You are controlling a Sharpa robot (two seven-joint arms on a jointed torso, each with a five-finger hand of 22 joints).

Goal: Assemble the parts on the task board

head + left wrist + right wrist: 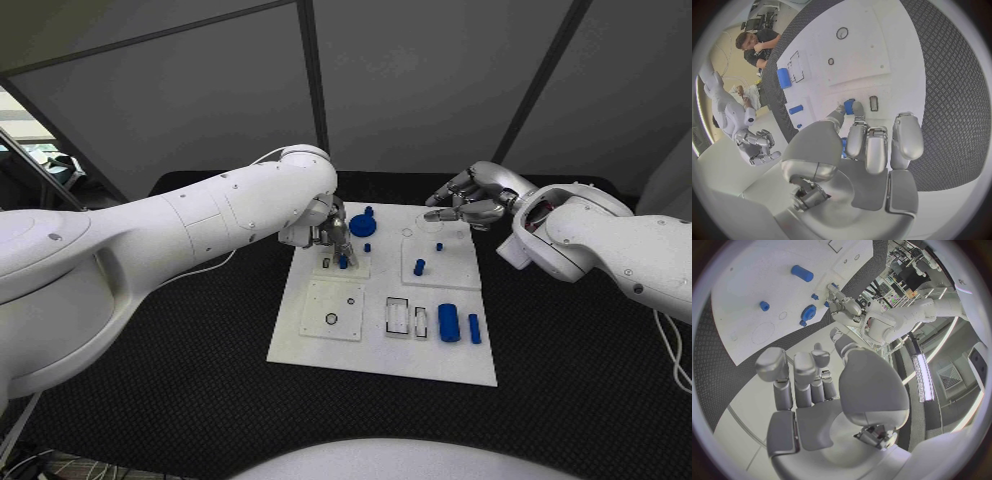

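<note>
**Left hand down on the board, right hand waiting at the far edge**

Black and textured, the worktop carries the white task board square in the middle, grey partition panels standing behind it.

The left hand holds still over the board's far-left section, fingers pointed at the plate. From the left wrist view its fingers are bunched together, and a small blue part sits right at the fingertips, pinched there over the white surface, next to a little dark slot.

Over on the other side, the right hand hovers at the board's far-right corner, fingers curled loosely inward. The right wrist view shows its fingers side by side with nothing between them and the thumb, clear of the board.

On the plate itself: a round blue disc at the far edge just beside the left hand, a short blue peg standing near the middle, and a thick blue cylinder lying beside a slimmer blue bar toward the near-right side. Two white rectangular frames sit just left of that cylinder.
</note>
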